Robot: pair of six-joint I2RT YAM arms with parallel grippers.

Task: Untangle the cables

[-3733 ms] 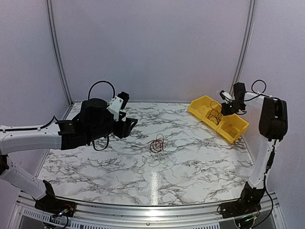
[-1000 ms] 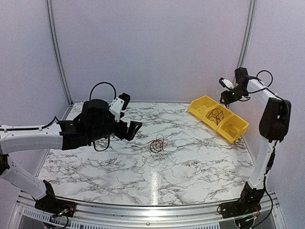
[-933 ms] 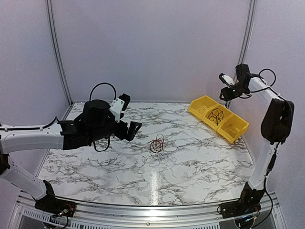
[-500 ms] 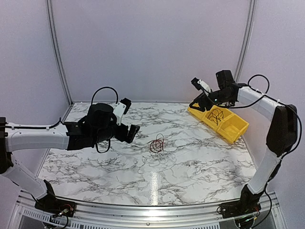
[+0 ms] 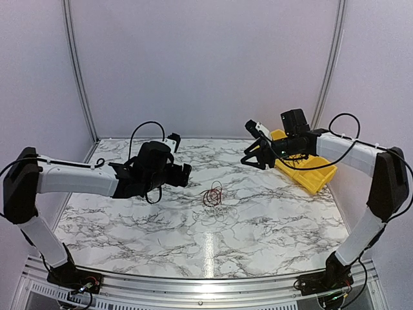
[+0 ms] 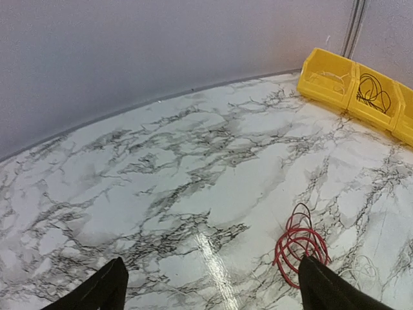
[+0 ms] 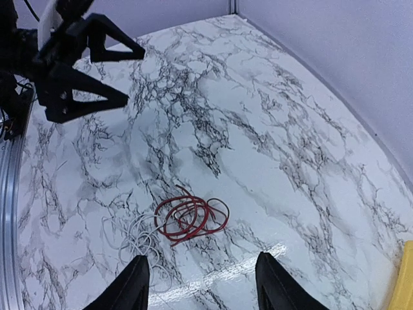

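Separating the red coil (image 5: 213, 195) from the pale wires (image 7: 134, 240) overlapping its edge looks like the step in hand. Both lie on the table (image 5: 129, 219), well apart from the bin (image 5: 317, 175), whose middle compartment holds a black coil (image 6: 373, 92). Between bin and tangle hovers the right gripper (image 7: 202, 284), jaws spread, empty. Beyond the tangle hangs the left gripper (image 6: 213, 294), likewise spread and empty. Pinch red strands only, at an outer loop, and lift slowly while the other gripper pins the pale wires.
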